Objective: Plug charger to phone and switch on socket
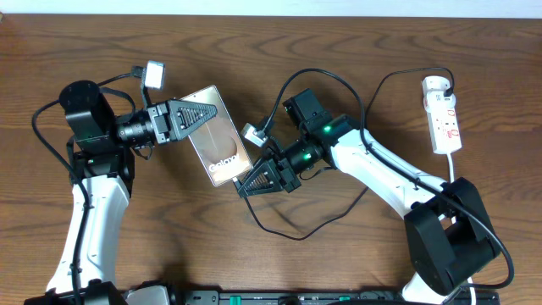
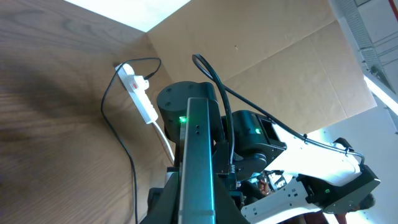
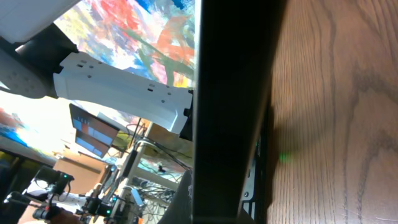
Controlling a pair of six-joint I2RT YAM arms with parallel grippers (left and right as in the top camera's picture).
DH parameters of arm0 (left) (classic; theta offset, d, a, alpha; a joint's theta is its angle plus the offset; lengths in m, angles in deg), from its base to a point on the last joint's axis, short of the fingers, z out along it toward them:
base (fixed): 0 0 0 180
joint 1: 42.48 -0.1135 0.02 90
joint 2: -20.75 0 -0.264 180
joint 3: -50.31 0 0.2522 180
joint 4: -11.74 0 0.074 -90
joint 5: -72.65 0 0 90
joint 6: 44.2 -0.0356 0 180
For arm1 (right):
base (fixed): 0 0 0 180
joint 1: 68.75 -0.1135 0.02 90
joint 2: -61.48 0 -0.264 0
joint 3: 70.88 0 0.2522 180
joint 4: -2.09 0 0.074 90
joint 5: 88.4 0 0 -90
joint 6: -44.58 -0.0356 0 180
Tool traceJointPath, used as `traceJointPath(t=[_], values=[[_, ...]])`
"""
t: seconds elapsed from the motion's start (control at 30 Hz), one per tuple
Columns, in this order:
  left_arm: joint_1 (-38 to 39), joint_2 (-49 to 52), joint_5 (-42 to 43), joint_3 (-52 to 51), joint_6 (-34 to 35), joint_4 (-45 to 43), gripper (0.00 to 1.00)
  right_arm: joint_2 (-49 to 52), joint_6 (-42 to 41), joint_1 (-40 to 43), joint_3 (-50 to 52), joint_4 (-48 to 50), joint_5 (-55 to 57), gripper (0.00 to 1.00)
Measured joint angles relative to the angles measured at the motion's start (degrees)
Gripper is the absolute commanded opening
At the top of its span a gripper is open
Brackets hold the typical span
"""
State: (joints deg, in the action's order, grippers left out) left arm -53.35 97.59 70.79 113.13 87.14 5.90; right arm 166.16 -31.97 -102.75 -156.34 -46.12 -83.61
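Surface: brown wood-grain table (image 1: 356, 34), with a pale strip along its far edge.
Phone: the bronze-back phone (image 1: 222, 135) sits centre-left between the two grippers, "Galaxy" lettering up. The left wrist view sees it edge-on.
Left gripper (image 1: 207, 113): fingers are clamped across the phone's upper end, pinning it.
Right gripper (image 1: 246, 186): sits at the phone's lower end, touching or just beside it. The fingers pinch the plug, though the dark phone edge fills its wrist view.
Charger (image 1: 296, 237): the thin black cable loops on the table below the right gripper and trails right. The plug tip is visible at the right gripper's fingertips.
Socket (image 1: 444, 119): white power strip at far right, well apart from both grippers, with the adapter (image 1: 435, 85) at its top end. The switch position is unreadable.
Step (judged): seating the plug in the port on the phone's bottom edge; the switch comes after.
Do it well: the left should hold the phone rigid with no twist. The right should line the plug square to the edge and push straight along the phone's long axis. Leave the cable loop slack.
Risk: an angled push skids the plug off the edge or levers the phone out of the left grip.
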Motion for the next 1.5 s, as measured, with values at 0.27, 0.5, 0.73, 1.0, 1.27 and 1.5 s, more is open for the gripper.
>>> traceJointPath(t=[0.27, 0.5, 0.73, 1.0, 1.27, 1.5], values=[[-0.1, 0.0, -0.7, 0.0, -0.1, -0.1, 0.07, 0.0, -2.1, 0.0, 0.1, 2.4, 0.2, 0.01], [0.2, 0.0, -1.5, 0.0, -0.9, -0.3, 0.07, 0.4, -4.0, 0.0, 0.1, 3.9, 0.3, 0.01], [0.2, 0.0, -1.5, 0.0, -1.1, -0.3, 0.08, 0.4, -4.4, 0.0, 0.1, 4.1, 0.3, 0.01], [0.2, 0.0, -1.9, 0.0, -1.2, -0.3, 0.08, 0.4, -4.5, 0.4, 0.1, 4.1, -0.1, 0.01], [0.3, 0.0, -2.5, 0.0, -1.7, -0.3, 0.07, 0.5, -4.7, 1.6, 0.1, 4.2, -0.5, 0.01], [0.5, 0.0, -2.5, 0.0, -2.4, -0.3, 0.07, 0.5, -5.4, 1.7, 0.1, 4.3, -0.5, 0.01]])
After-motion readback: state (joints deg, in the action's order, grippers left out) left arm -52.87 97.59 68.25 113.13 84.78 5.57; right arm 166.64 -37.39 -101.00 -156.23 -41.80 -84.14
